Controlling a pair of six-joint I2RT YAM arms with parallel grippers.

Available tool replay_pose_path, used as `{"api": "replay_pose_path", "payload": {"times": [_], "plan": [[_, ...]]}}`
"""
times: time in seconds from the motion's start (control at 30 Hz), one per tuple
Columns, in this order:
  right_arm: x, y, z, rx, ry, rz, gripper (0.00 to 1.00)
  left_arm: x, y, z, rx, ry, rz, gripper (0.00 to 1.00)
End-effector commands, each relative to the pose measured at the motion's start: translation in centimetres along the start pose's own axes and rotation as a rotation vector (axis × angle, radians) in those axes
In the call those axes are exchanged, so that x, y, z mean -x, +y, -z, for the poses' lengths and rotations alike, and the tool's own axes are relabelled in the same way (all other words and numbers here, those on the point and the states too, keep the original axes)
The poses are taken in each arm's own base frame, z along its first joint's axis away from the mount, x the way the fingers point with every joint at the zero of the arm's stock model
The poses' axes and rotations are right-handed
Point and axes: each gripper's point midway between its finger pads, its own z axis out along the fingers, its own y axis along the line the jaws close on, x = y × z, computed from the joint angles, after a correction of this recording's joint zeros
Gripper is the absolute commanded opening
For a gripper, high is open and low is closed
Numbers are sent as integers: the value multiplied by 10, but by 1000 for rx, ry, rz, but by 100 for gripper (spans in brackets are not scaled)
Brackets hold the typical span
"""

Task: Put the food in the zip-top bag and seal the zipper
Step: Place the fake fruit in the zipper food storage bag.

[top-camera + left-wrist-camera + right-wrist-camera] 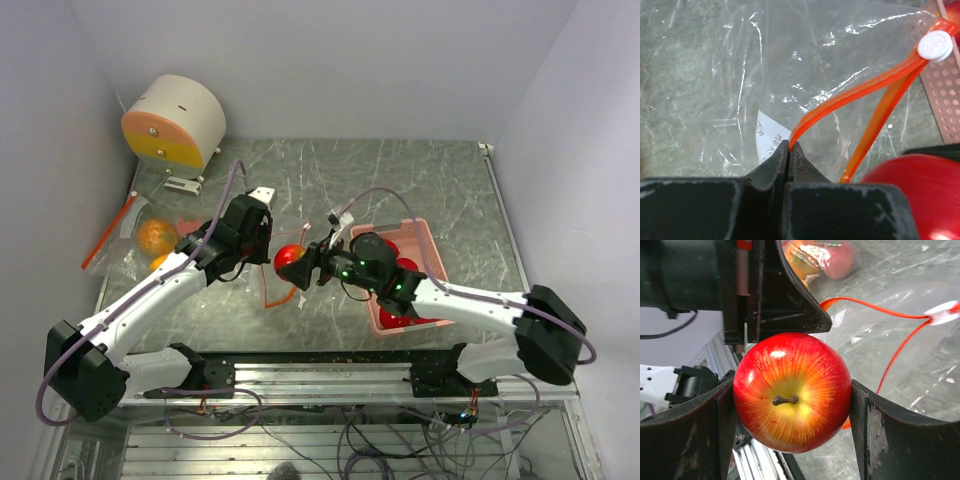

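A clear zip-top bag [135, 262] lies at the left with an orange bumpy fruit [156, 237], a yellow piece and a pink one inside. My left gripper [262, 238] is shut on a second, empty bag's orange zipper strip [850, 97] and holds the mouth open; the white slider [935, 45] sits at the strip's far end. My right gripper [303, 266] is shut on a red apple [289, 257] right at the bag's mouth, beside the left gripper. In the right wrist view the apple [792, 397] fills the space between the fingers [880, 435]. More red apples [398, 318] lie in the pink basket.
The pink basket [432, 250] stands right of centre under my right arm. A round white, yellow and pink drum [175, 120] stands at the back left, with a small white part [183, 185] in front of it. Walls close in left and right.
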Motion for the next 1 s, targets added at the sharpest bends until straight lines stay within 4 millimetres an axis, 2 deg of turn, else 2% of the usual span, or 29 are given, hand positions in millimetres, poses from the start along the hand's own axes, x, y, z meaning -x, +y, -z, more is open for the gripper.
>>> {"api": "replay_pose_path", "payload": {"times": [0.0,0.1,0.23,0.3,0.37,0.43,0.47,0.5,0.63,0.73,0.8,0.9,0.97], "plan": [[10,16,-25,109,-80,43,41,21,-19,15,-84,-40,22,7],[1,-14,-40,-28,-80,33,41,25,-24,23,-116,-40,27,7],[-3,-61,-41,-261,-117,39,41,29,-28,38,-150,-49,34,7],[-2,-78,-40,-361,-113,61,45,30,-30,45,-168,-55,37,7],[1,-88,-38,-442,-120,77,54,30,-32,49,-188,-62,45,7],[5,-93,-37,-502,-119,94,77,29,-35,52,-206,-65,54,7],[5,-94,-36,-524,-112,107,95,28,-35,52,-210,-68,57,7],[5,-94,-35,-544,-105,121,99,28,-35,51,-211,-69,62,7],[13,-76,-26,-490,-105,163,100,20,-34,42,-202,-57,72,7],[16,-63,-12,-434,-93,157,100,19,-32,34,-184,-61,78,7],[18,-63,6,-446,-89,141,100,17,-29,29,-166,-59,81,7],[17,-82,46,-577,-92,102,100,15,-27,24,-150,-51,76,7],[13,-109,81,-746,-73,70,100,15,-29,22,-157,-52,76,7]]}}
